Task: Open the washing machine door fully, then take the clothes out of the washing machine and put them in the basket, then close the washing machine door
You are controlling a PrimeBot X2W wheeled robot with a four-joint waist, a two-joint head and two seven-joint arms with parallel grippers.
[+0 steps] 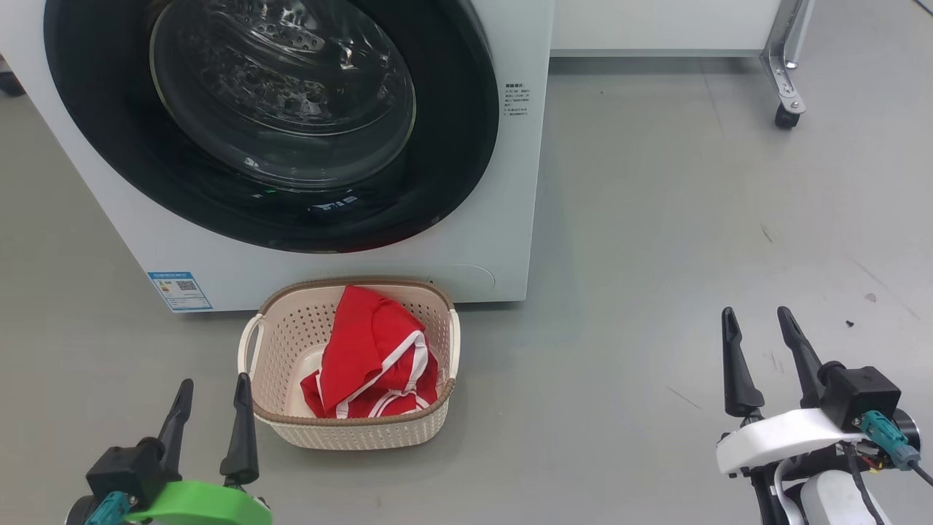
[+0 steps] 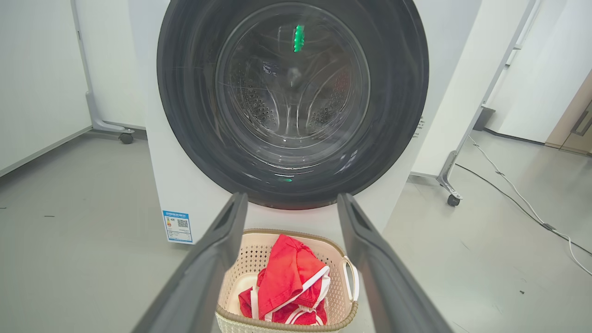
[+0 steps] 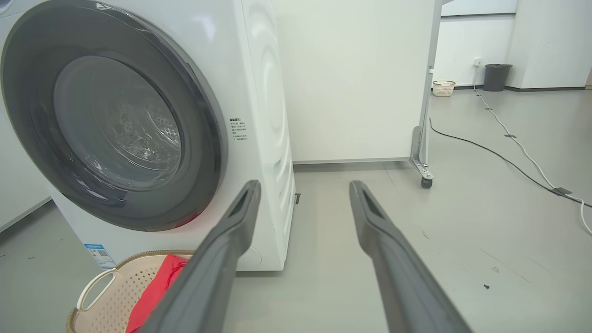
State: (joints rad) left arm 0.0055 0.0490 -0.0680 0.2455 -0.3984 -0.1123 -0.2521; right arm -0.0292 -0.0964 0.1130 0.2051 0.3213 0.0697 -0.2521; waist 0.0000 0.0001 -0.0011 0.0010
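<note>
The white washing machine (image 1: pixel 503 240) (image 2: pixel 185 185) (image 3: pixel 263 115) stands ahead with its round black-rimmed door (image 1: pixel 270 124) (image 2: pixel 291 101) (image 3: pixel 115 120) lying flat against the front, shut; the steel drum shows through the glass. On the floor before it sits the cream basket (image 1: pixel 291 328) (image 2: pixel 249 259) (image 3: pixel 108 296) holding the red clothes (image 1: pixel 372 357) (image 2: pixel 286 282) (image 3: pixel 155 291) with white trim. My left gripper (image 1: pixel 211 390) (image 2: pixel 291 203) hovers open just left of the basket, empty. My right gripper (image 1: pixel 758 321) (image 3: pixel 305 189) is open and empty, far right over bare floor.
A white panel on a wheeled metal leg (image 1: pixel 783 80) (image 3: pixel 423 157) stands right of the machine. Cables (image 3: pixel 518 157) (image 2: pixel 518 194) run across the grey floor further right. A dark bin (image 3: pixel 497 76) and a small basket (image 3: pixel 443 88) stand by the far wall.
</note>
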